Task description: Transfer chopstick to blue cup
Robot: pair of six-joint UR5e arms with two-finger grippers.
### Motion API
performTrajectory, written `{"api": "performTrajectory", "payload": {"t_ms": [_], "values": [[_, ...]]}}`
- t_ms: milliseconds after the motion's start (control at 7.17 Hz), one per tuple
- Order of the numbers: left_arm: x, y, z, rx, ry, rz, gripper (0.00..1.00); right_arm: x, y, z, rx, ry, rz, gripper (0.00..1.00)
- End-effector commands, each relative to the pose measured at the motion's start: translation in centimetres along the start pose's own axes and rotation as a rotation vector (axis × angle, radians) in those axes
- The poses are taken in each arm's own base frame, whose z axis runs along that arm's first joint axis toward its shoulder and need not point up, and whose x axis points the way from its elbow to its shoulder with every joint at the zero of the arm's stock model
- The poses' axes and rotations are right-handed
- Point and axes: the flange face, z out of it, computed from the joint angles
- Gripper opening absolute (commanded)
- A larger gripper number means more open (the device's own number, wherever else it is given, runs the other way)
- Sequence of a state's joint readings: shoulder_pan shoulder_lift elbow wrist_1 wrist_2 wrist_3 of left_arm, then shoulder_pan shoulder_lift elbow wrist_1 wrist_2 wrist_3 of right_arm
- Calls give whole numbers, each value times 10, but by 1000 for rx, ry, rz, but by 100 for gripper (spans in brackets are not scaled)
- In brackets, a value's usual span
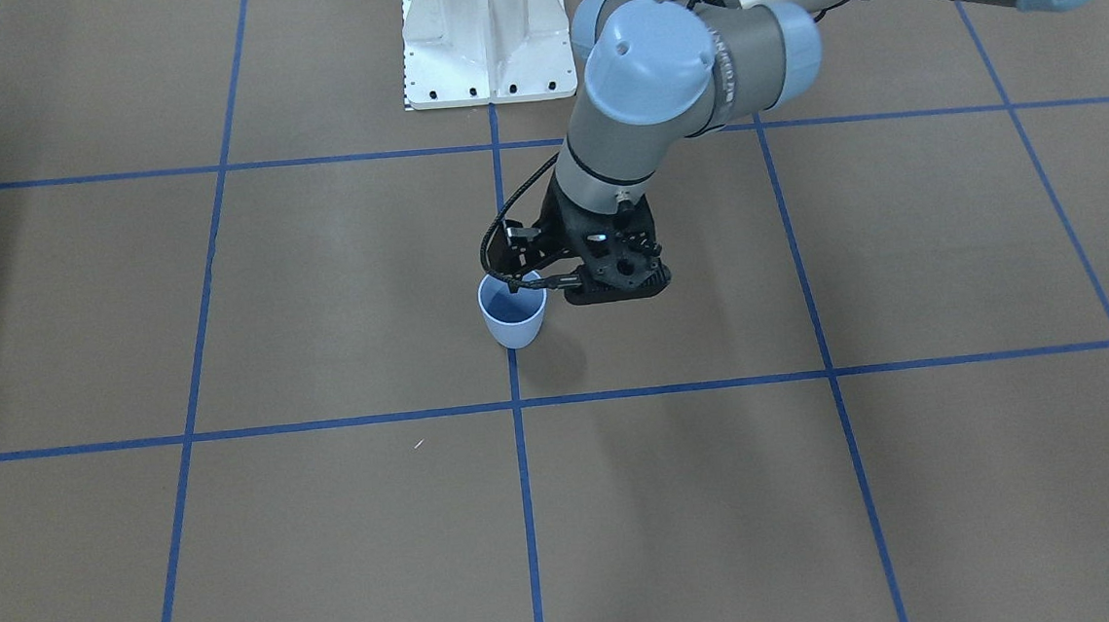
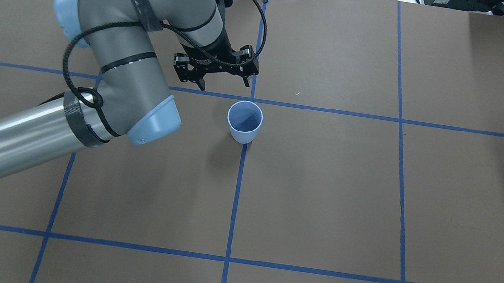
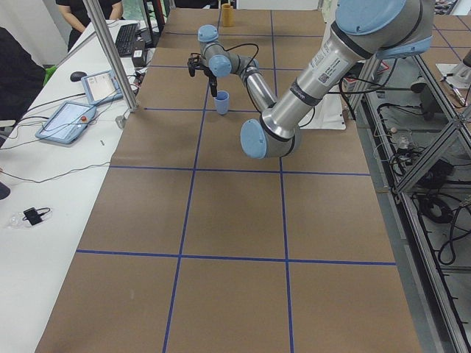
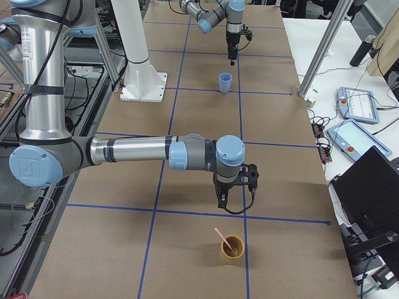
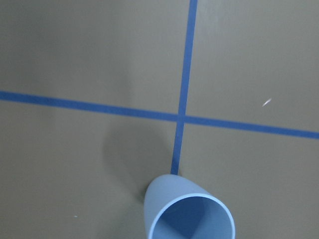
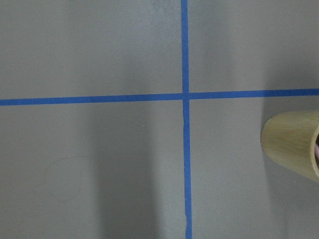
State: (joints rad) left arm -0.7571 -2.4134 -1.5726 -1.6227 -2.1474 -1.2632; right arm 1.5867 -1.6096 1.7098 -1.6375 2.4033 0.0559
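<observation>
The pink chopstick (image 4: 224, 239) leans inside a tan cup (image 4: 232, 249) near the table's end in the exterior right view. That tan cup (image 6: 294, 144) also shows at the right edge of the right wrist view. The blue cup (image 2: 244, 123) stands upright on a tape line mid-table and holds nothing; it is also low in the left wrist view (image 5: 189, 214). My left gripper (image 2: 224, 83) hovers open just beyond the cup, with nothing between its fingers. My right gripper (image 4: 234, 200) hangs above the table a short way from the tan cup; it is open.
Blue tape lines divide the brown table into squares. The white robot base (image 1: 486, 33) stands at the robot's edge. A side bench with tablets (image 3: 66, 121), a metal post (image 3: 110, 55) and a seated person (image 3: 88, 11) borders the far long side.
</observation>
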Motion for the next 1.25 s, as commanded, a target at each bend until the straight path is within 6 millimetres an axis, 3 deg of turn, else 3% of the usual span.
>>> {"api": "performTrajectory", "payload": {"t_ms": [0, 139, 279, 418, 558, 1115], "values": [[-20, -17, -38, 39, -12, -33, 98, 28, 2, -31, 49, 7, 61, 100], [-20, -16, -40, 42, -9, -32, 98, 48, 3, -32, 48, 6, 105, 100], [-20, -16, -43, 46, -4, -29, 98, 62, -23, -38, 54, 18, 127, 100], [-20, -16, -44, 47, -5, -31, 98, 79, -47, -27, 26, 17, 161, 100], [-18, -15, -47, 51, 1, -25, 98, 89, -59, -18, 2, 14, 186, 100], [-21, -16, -45, 49, -5, -30, 98, 103, -43, 10, -50, 57, 198, 100]]}}
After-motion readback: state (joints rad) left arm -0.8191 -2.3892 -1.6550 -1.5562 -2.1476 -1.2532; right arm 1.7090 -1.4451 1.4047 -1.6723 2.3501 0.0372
